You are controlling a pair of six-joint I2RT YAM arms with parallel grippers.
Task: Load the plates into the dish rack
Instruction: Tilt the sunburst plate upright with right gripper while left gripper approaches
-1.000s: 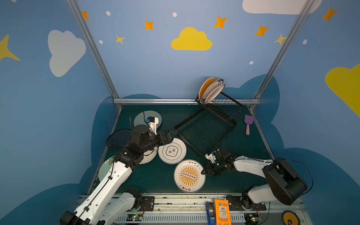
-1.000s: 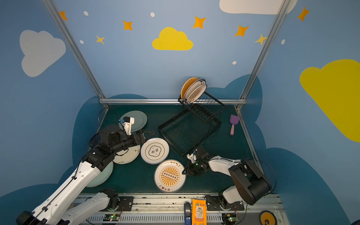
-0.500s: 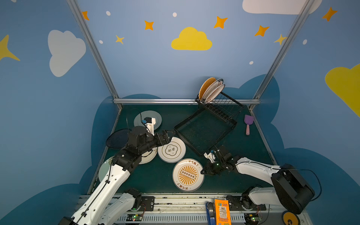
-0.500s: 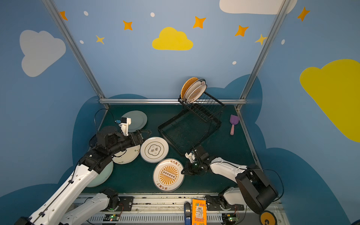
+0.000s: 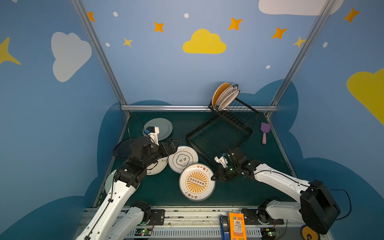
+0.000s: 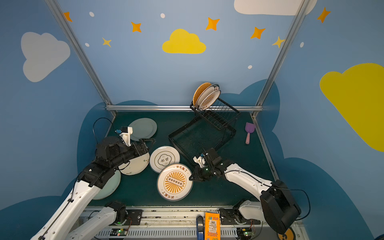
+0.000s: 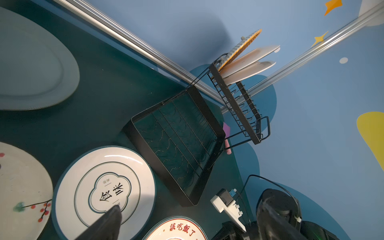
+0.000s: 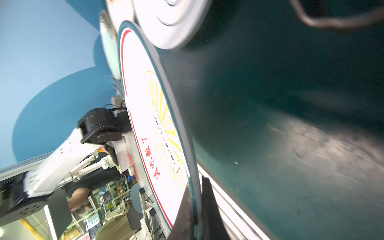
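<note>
- Step in hand: pick-up of one plate. The right gripper [image 5: 213, 178] is pinching the 3 o'clock rim of the sunburst plate [image 5: 197, 182]. In the right wrist view its jaws are pressing together on that rim, one on each face.
- Location: the sunburst plate is held up at 6 o'clock, off the desk [image 5: 162, 187]. Its 11 o'clock edge is overlapping the flower-outline plate [image 5: 182, 159]. The gripped side is appearing raised off the desk.
- The left gripper [image 5: 174, 145] is hovering just beside the flower-outline plate at that plate's 10 o'clock, jaws spread wide and holding nothing.
- The dish rack [image 5: 236, 117] is standing at 1 o'clock. Three plates [image 5: 225, 96] are leaning in the slots at its far end, and the nearer slots are showing free.
- Outstanding: the grey-green plate [image 5: 165, 125], navy plate [image 5: 120, 150], berry-sprig plate [image 5: 159, 166] and mint plate [image 5: 108, 185] are lying flat from 11 round to 8 o'clock.
- Next move, as judged: lifting the sunburst plate clear of its neighbour, turning it on edge, carrying it toward 1 o'clock over the rack's tray rim, and lowering it into a free slot. The narrow rim pinch is risking a swing or slip.
</note>
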